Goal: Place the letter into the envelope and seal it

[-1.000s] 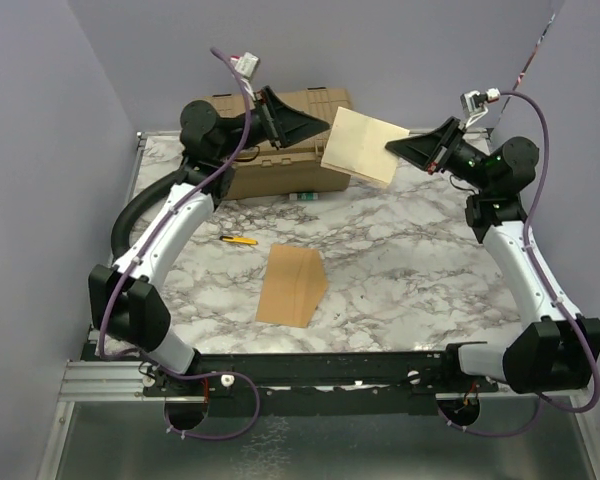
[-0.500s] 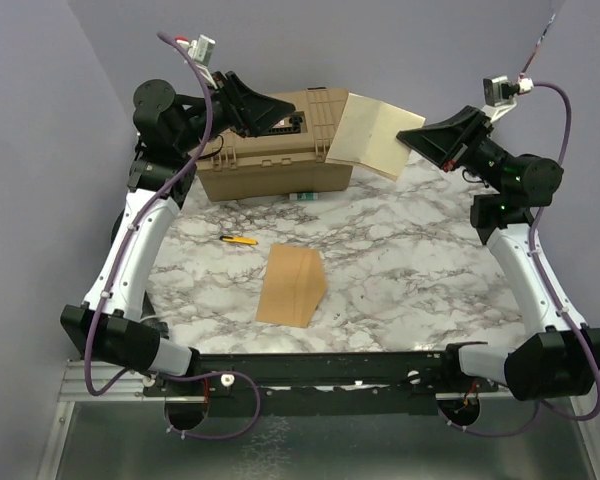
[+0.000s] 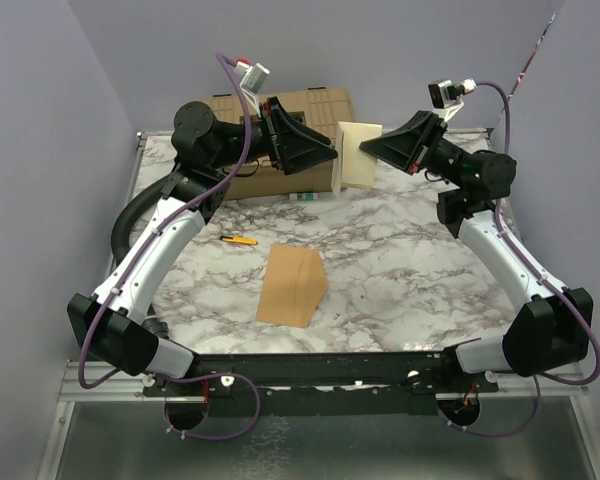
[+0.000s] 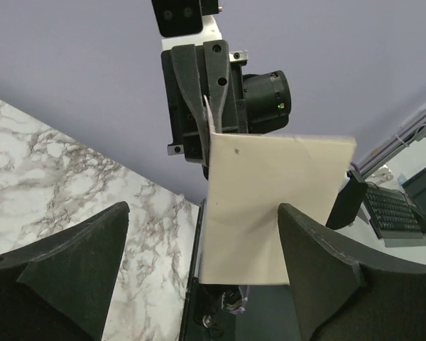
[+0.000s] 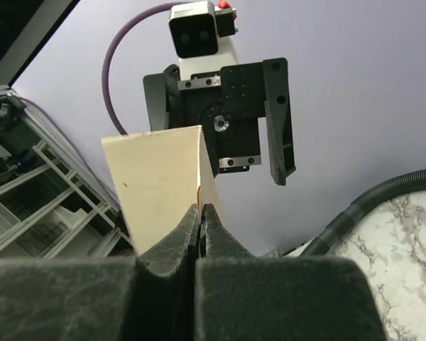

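Closing in since half a second ago, the left gripper (image 3: 331, 159), fingers wide, flanks the airborne letter (image 3: 360, 158) pinched by the right gripper (image 3: 368, 152), suggesting a handover; the envelope (image 3: 292, 285) lies unfilled on the worktop (image 3: 410, 250).

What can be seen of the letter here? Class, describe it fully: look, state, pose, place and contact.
The letter is a pale cream paper sheet, plain but for one small dark speck, and bent along a crease. It hangs roughly upright in the air over the far part of the marble table. The right gripper is shut on one edge. The left gripper is open, its fingers close to the sheet but not yet around it. The envelope lies flat on the table, apart from it.
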Controlling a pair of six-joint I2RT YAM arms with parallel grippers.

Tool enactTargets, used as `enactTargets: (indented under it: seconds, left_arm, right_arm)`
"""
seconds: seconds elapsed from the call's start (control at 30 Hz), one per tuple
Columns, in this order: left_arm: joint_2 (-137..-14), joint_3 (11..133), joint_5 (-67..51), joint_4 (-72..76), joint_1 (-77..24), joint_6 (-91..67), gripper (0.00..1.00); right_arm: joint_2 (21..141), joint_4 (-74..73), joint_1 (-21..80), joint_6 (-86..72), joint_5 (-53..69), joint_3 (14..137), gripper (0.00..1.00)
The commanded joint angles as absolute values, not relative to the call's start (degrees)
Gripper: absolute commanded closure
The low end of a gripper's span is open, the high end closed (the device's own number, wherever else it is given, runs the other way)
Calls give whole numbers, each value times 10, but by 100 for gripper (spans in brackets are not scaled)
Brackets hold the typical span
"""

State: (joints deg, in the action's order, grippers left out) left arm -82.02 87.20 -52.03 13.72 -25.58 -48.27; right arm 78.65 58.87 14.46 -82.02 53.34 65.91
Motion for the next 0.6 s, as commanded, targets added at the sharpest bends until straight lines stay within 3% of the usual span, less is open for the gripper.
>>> enactTargets:
  seconds: [0.0,0.33,0.57]
  left_arm:
    - [-800,846,-546,194,-253,-510,14]
    - [-823,820,-523,223,-261,-547,16]
    - [-833,817,-554,272,-264,-575,40]
  right_arm:
    - [797,623,148,-831,510,662,100]
    - [829,691,165,-882,503,668,99]
    - [840,711,171,-904,496,667,99]
